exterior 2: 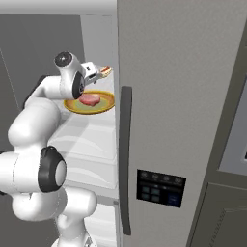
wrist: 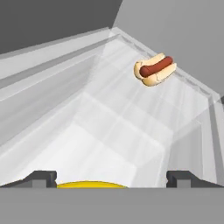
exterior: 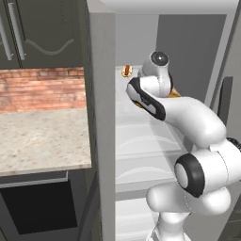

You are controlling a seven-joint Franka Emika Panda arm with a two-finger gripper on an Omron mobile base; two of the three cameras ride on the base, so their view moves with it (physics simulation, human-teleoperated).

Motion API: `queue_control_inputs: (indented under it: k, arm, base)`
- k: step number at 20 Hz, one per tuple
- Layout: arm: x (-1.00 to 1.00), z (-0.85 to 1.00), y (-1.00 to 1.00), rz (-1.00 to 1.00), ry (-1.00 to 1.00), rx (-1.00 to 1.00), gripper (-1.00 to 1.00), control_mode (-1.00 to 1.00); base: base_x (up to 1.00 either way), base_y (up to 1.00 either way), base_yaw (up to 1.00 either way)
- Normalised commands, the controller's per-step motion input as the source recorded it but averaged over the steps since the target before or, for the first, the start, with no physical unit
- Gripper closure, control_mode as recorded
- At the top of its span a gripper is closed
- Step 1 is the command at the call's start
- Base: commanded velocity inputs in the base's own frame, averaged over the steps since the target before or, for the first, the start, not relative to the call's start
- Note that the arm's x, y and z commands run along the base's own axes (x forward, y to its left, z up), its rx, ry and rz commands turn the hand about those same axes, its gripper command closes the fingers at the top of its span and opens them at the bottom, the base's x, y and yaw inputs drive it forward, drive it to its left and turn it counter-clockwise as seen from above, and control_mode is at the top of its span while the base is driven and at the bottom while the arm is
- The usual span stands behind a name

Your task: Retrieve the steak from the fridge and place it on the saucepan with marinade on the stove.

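The fridge (exterior 2: 178,87) stands open, and my arm reaches in over its glass shelves (exterior: 141,141). The steak (exterior 2: 89,100), a pink slab, lies on a round yellow plate (exterior 2: 103,107) on an upper shelf. My gripper (wrist: 113,178) is open, its two dark fingertips (wrist: 41,177) set wide apart with nothing between them. It hovers well above the plate, toward its far rim, and points toward the back of the shelf. The arm's wrist hides part of the plate in the left base view. The saucepan, marinade and stove are out of view.
A hot dog (wrist: 155,69) lies further back on the same shelf (exterior 2: 105,71). The fridge door carries a long dark handle (exterior 2: 125,159) and a dispenser panel (exterior 2: 159,188). Left of the fridge lie a speckled counter (exterior: 42,141), a brick wall (exterior: 42,89) and dark cabinets (exterior: 37,28).
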Motion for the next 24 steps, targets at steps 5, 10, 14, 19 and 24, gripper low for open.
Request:
queue_control_inputs:
  k: [5, 10, 14, 19, 24]
  arm:
    - [0.02, 0.02, -0.24, -0.1, 0.0, 0.13, -1.0, -1.0]
    - [-0.02, 0.0, -0.02, -0.12, 0.0, 0.07, -1.0, -1.0]
    - [-0.27, 0.0, 0.0, -0.11, 0.0, 0.01, -1.0, -1.0]
    - [-0.43, 0.0, 0.04, -0.1, 0.0, 0.0, -1.0, -1.0]
    - [-0.4, 0.0, 0.0, -0.07, 0.0, 0.0, -1.0, -1.0]
  base:
    - [0.0, 0.0, 0.0]
    - [0.0, 0.0, 0.0]
    - [0.0, 0.0, 0.0]
    - [0.0, 0.0, 0.0]
    - [0.0, 0.0, 0.0]
